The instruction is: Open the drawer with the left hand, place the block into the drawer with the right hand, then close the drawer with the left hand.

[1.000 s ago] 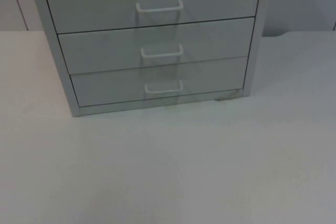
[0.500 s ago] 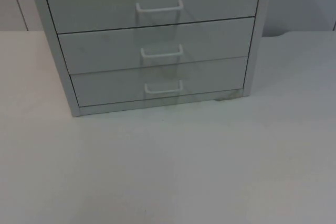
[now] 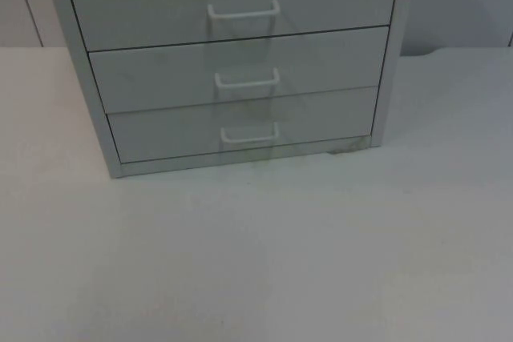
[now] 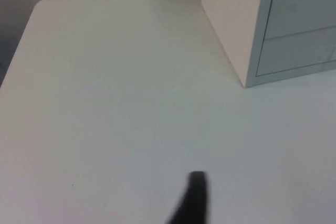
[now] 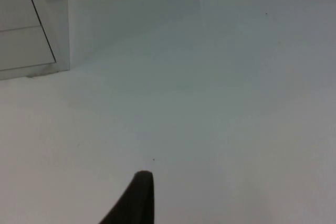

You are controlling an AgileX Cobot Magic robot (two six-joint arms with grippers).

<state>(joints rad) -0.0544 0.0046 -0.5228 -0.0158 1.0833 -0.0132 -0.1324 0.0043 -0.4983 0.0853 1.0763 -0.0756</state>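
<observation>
Drawers all shut on cabinet (image 3: 232, 70); left tool (image 4: 191, 203) beside cabinet, right tool (image 5: 137, 198) opposite, left half open, right open wider; recommend squaring onto handle (image 3: 243, 12), pulling straight.

The left gripper (image 4: 191, 198) hangs above the white table top (image 4: 115, 103), off to the outer side of the grey metal drawer cabinet (image 4: 273, 30) and well apart from it; one black fingertip is visible. The right gripper (image 5: 136, 198) likewise hangs over the table on the cabinet's opposite side, well apart from it, with one black fingertip visible. Neither gripper touches anything.
</observation>
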